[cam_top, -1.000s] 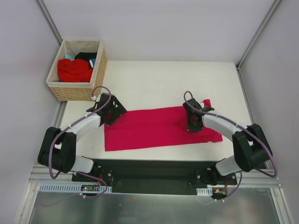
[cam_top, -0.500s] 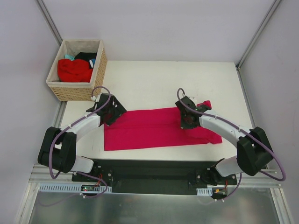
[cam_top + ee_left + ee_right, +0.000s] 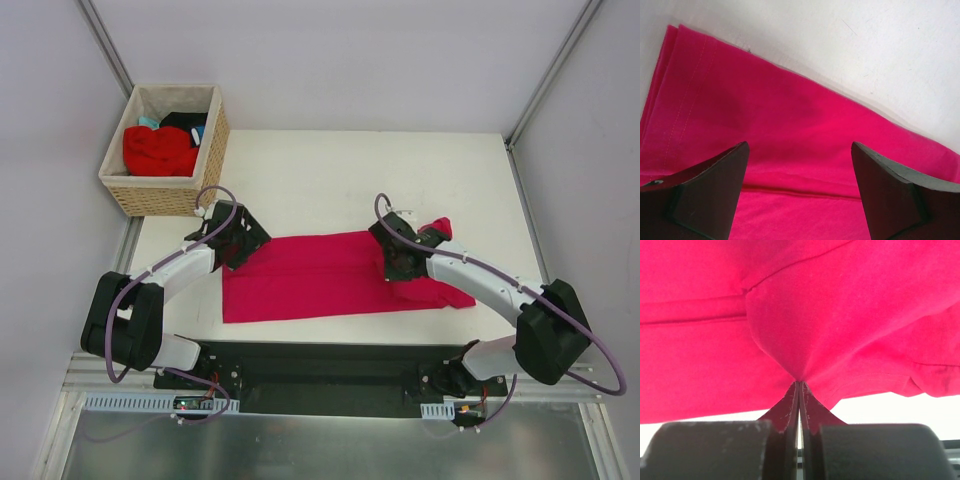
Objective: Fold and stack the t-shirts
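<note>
The right gripper (image 3: 798,383) is clenched on a pinch of the crimson-pink t-shirt (image 3: 310,275) at its right end. From there the shirt runs leftward as a long band across the table (image 3: 350,170), its far-left corner under the released left gripper (image 3: 799,147), so the fold likely travels left.

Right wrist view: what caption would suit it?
Shut right gripper pinching a fold of the crimson t-shirt.

no readable text anywhere, no labels, brands or numbers on the crimson-pink t-shirt (image 3: 330,275), basket (image 3: 165,195) blank too
</note>
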